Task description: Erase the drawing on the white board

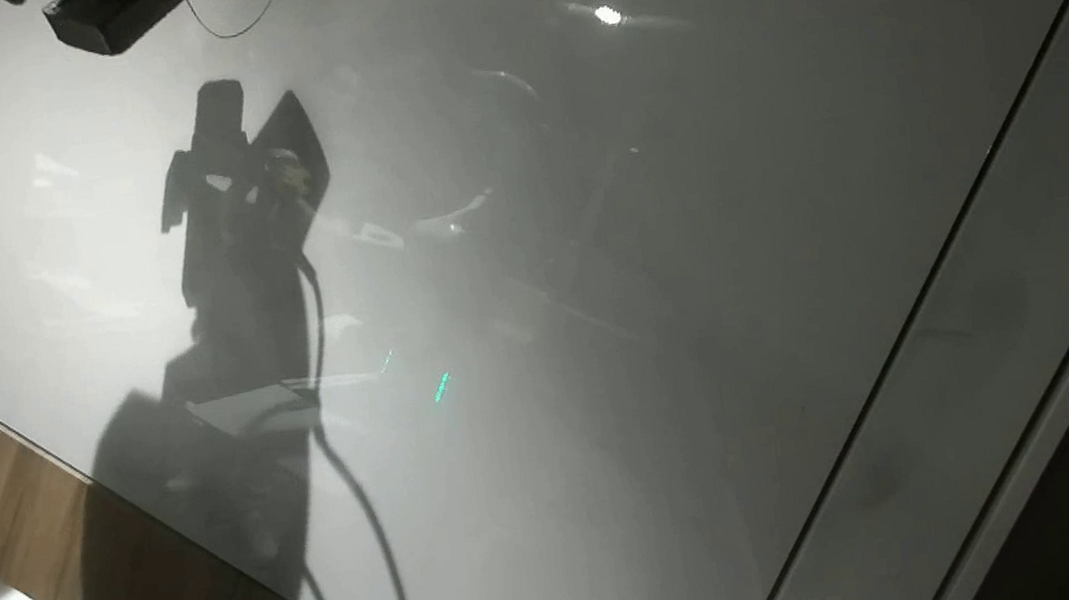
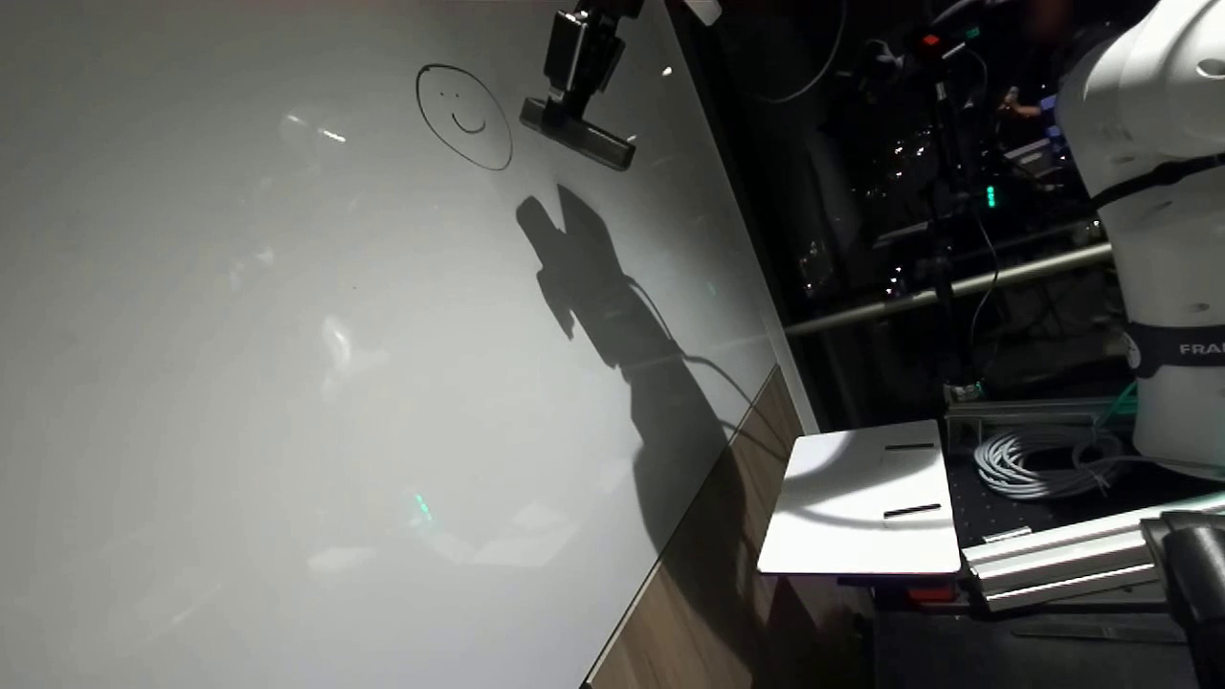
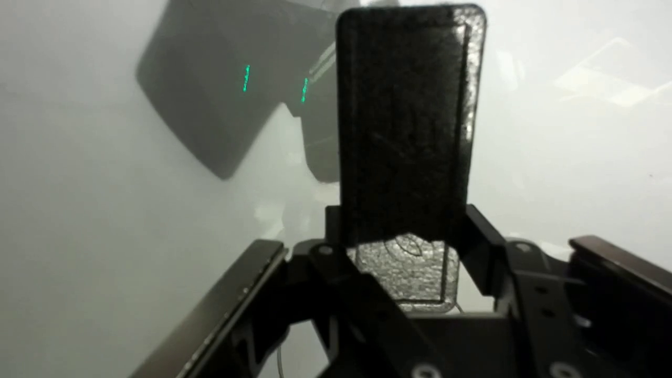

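Observation:
The white board [image 1: 661, 346] fills most of both exterior views [image 2: 287, 402] and the background of the wrist view [image 3: 131, 220]. A dark line drawing of a smiling face [image 2: 469, 124] is at its upper part in an exterior view. A curved piece of the drawing shows at the top edge in an exterior view [image 1: 241, 34]. My gripper [image 3: 401, 226] is shut on a black eraser [image 3: 409, 121], gripped across its middle. The eraser [image 2: 577, 134] is just right of the face; its shadow falls apart from it, so it seems off the board. It also shows at the top edge [image 1: 122, 15].
A brown wooden strip [image 1: 30, 468] runs along the board's lower edge. A white plate with two dark slots [image 2: 852, 536] stands near the robot's white arm [image 2: 1168, 239]. A coiled cable [image 2: 1038, 464] and a metal rail [image 2: 1062, 565] are beside it. The arm's shadow falls on the board.

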